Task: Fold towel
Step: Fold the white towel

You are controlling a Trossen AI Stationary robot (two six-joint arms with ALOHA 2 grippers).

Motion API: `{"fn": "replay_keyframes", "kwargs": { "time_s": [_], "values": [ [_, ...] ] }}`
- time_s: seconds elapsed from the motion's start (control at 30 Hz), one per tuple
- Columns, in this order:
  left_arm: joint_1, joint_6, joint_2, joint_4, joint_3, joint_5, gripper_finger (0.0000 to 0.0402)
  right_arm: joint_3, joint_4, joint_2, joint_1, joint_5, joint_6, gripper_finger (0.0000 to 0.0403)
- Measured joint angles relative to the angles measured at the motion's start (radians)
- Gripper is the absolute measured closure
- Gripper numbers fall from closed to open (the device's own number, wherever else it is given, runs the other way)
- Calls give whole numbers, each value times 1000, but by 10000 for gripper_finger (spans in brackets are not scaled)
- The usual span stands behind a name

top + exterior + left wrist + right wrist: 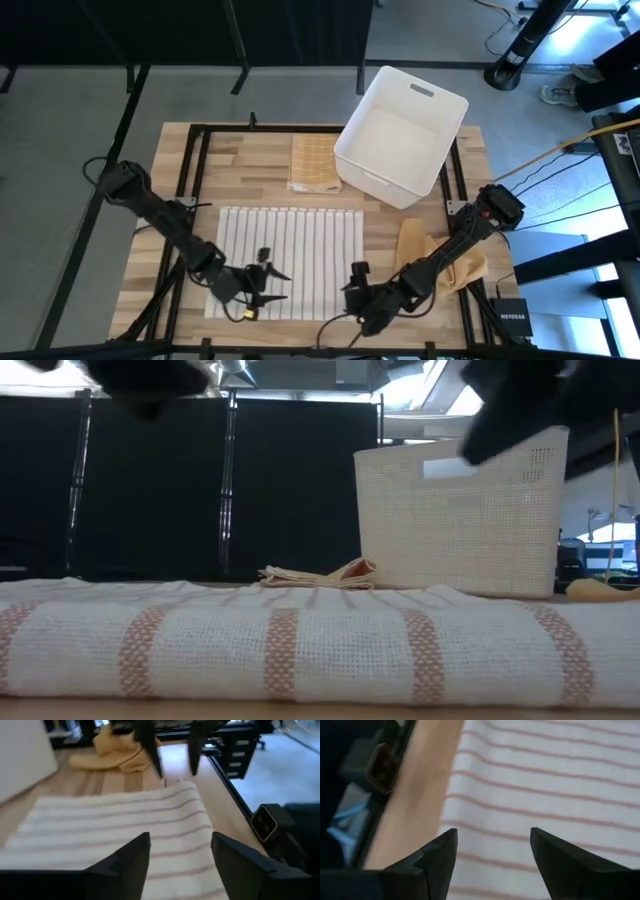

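From above, the striped towel [290,262] lies flat on the surface [420,215], left pincer [268,284] and right pincer [354,281] both spread over its near edge; a black box [510,316] reads NETGEAR. Down low, the bin [458,520] stands behind. Wrist views: fingers apart, nothing pinched.

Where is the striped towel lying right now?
In the high view, the striped towel lies flat at the table's near middle, between both open grippers, in front of the white basket.
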Motion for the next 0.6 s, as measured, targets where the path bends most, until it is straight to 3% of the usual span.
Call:
{"fn": "replay_keyframes", "kwargs": {
  "time_s": [0.1, 0.2, 0.33, 0.4, 0.6],
  "values": [
    [23, 112, 0, -115, 89, 78, 167, 0, 12, 0, -5, 5, -31, 137],
    [-20, 115, 10, -411, 230, 71, 157, 0, 17, 0, 12, -11, -38, 124],
    [-106, -122, 67, -836, 412, 56, 161, 1, 26, 0, 40, -80, -19, 115],
    [-148, -281, 106, -983, 463, 108, 165, 7, 20, 0, 61, -120, 33, 114],
    [-267, -668, 202, -1206, 491, 298, 176, 10, -74, 0, 120, -122, 149, 114]
  ]
}}
